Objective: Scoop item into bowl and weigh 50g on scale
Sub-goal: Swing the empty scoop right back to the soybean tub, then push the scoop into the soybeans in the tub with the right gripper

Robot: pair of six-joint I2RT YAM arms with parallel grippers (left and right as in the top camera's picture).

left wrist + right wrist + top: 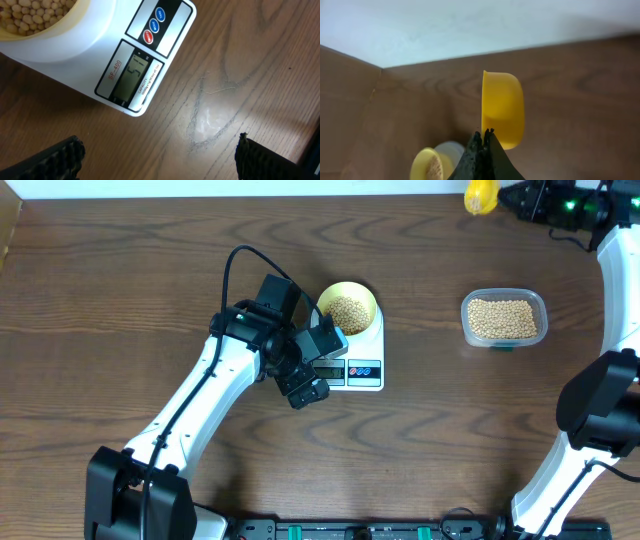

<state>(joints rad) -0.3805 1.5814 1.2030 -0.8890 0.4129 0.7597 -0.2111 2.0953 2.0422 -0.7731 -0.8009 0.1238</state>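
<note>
Pale-yellow round bowl (347, 308) of small tan beans (348, 315) sits on the white rectangular digital scale (366, 372), frame centre. Left hand (160, 162) is spread empty beside its display (136, 75); right hand (481, 150), upper right, is clenched on yellow plastic scoop (502, 107). Beans look light, hard, roll-prone: carry by scoop, never pinch.

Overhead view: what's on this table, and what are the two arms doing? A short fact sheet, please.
bowl: pale yellow, sits on the scale, holds beans
display: shows a 5
tub: clear, right of the scale, apart from it, more beans inside
left gripper: open, empty, over the table beside the display
right gripper: shut on yellow scoop, at the far edge
</note>
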